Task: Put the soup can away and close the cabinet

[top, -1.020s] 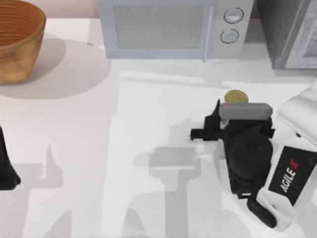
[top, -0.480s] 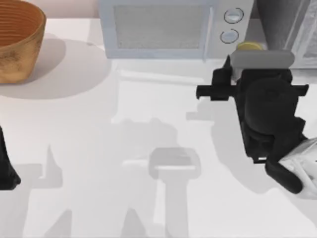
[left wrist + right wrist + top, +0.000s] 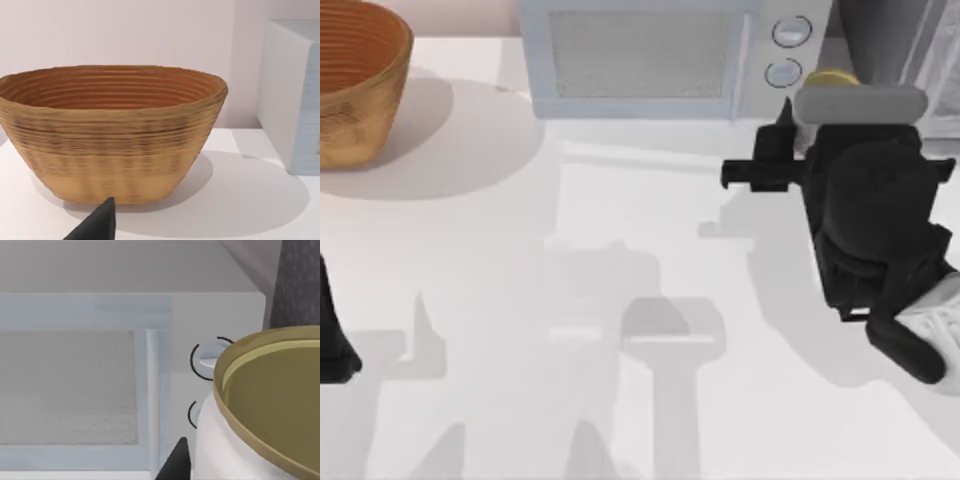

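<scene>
At the near left edge of the worktop [image 3: 470, 300] the left hand [image 3: 332, 340] sits parked, and I cannot tell how its fingers stand. The wrist camera there looks at the woven basket [image 3: 112, 132] in the far left corner.

Toward the far right, the right hand [image 3: 840, 95] has travelled away from the middle of the worktop over the last second and now hangs just in front of the microwave [image 3: 660, 55], level with its two dials. The soup can [image 3: 832, 78] has gone with it: a sliver of its gold top peeks out past the grey wrist block from above, and in the right wrist view the can [image 3: 265, 410] sits close up, gold rim over white side, with a dark fingertip [image 3: 175, 462] beside it. I judge the hand clenched on the can, since it has been carried off the surface.

That means pick-up is done and the carry is under way. The dark cabinet [image 3: 890, 40] stands in the far right corner, just beyond the can; its door looks ajar, though I can't be sure.

No writing is legible now; the can's label shows plain white from here.
</scene>
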You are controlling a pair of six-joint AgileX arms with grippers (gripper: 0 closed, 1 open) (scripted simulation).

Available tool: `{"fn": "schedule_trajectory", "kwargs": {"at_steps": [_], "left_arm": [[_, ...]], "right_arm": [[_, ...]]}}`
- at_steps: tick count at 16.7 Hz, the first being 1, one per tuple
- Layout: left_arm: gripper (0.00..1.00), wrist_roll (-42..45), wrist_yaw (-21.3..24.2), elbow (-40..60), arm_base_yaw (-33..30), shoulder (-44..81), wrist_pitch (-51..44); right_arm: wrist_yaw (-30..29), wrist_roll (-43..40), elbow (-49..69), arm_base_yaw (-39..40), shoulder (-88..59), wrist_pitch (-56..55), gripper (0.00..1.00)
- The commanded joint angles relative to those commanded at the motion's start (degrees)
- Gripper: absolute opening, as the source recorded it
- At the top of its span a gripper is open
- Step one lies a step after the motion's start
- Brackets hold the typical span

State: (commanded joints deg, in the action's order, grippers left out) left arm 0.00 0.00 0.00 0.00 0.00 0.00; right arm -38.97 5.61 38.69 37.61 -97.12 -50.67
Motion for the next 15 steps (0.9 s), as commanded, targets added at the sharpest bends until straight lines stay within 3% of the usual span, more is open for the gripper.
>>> {"fn": "schedule_trajectory", "kwargs": {"at_steps": [6, 15], "left_arm": [[1.0, 0.0, 0.0, 0.0, 0.0, 0.0, 0.0], [1.0, 0.0, 0.0, 0.0, 0.0, 0.0, 0.0]], "right_arm": [[5.05, -0.64, -4.29, -4.18, 12.52, 5.74, 0.0], [21.73, -3.24, -21.48, -20.84, 56.22, 28.14, 0.0]]}}
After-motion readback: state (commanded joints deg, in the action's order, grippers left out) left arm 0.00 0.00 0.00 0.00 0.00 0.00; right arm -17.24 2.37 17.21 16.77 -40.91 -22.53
